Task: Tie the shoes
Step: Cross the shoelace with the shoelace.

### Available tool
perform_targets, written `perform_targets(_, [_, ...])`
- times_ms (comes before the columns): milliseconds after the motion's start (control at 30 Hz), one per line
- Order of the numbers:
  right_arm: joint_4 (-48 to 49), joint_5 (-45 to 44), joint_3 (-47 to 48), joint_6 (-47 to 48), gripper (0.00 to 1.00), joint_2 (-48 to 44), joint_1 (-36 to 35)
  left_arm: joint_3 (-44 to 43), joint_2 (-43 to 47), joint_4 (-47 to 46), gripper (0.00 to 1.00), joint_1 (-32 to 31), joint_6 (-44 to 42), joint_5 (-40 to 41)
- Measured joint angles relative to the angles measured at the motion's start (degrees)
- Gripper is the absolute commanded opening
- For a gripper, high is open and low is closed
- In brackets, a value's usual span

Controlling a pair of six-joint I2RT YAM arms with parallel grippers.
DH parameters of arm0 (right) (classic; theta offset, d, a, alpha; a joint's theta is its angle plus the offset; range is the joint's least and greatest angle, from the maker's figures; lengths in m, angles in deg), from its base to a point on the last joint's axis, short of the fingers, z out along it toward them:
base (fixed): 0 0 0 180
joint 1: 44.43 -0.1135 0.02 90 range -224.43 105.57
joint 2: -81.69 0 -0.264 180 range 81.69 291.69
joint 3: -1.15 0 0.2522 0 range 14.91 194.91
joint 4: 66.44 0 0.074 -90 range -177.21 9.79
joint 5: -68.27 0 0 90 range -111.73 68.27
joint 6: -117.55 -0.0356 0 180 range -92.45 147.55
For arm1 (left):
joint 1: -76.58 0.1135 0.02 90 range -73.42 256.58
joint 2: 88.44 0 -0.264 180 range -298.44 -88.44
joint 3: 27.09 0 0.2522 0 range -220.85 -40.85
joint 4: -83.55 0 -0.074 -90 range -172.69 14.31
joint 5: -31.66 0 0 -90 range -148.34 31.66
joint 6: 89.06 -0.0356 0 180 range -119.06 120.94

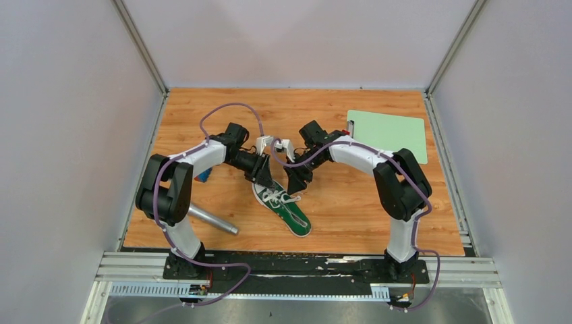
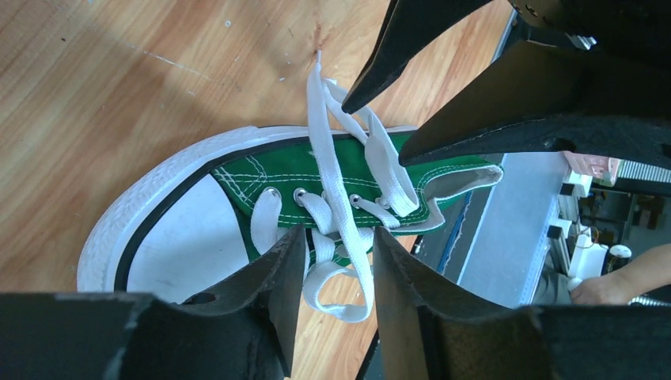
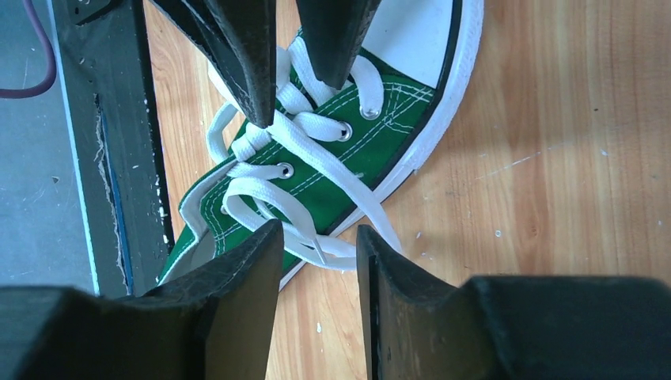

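The shoe (image 1: 287,210) lies on the wooden table (image 1: 351,216) near its middle, between the two arms, toe toward the far left and heel toward the near right, sole down. Its mouth at the heel end faces up; what is inside cannot be made out. To the near left a metal tube (image 1: 212,219) lies on its side, well apart from the shoe, and a small blue thing (image 1: 204,175) shows half hidden under the left arm. At the far right lies a pale green board (image 1: 388,135), also well apart. Only the left gripper hangs over the shoe's front and partly covers its toe in the top view. The left gripper (image 2: 339,233) is spread, its fingers (image 2: 281,293) straddling a loop of lace (image 2: 340,198) that spills over the shoe's side – the fingers stand either side of the loop and do not pinch it. The right gripper (image 3: 318,229) is spread too, poised at the shoe's right edge, with loose lace ends lying between and just under its fingers (image 3: 245,293). The laces run through the eyelets, cross several times over the tongue and trail slack onto the wood – no bow is formed.
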Motion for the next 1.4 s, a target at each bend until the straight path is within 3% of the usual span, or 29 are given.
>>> perform_targets(267, [0.57,1.55,0.09,-0.85,0.22,0.76,-0.31,0.04,0.00,-0.13,0.47,0.31,1.20,0.00])
perform_targets(833, [2.12,4.42,-0.85,-3.26,0.29,0.85,-0.39,0.07,0.00,-0.33,0.47,0.42,1.81,0.00])
perform_targets(933, [2.43,4.44,-1.20,-3.74,0.25,0.90,-0.55,0.15,0.09,-0.35,0.48,0.76,1.75,0.00])
perform_targets(1133, [3.19,4.74,-1.18,-4.74,0.00,2.08,-0.68,1.46,1.42,-0.37,0.49,1.27,1.66,0.04])
perform_targets(1400, [3.13,4.98,-2.51,-5.64,0.00,-2.69,1.60,1.27,1.55,0.83,0.51,1.05,0.42,0.42])
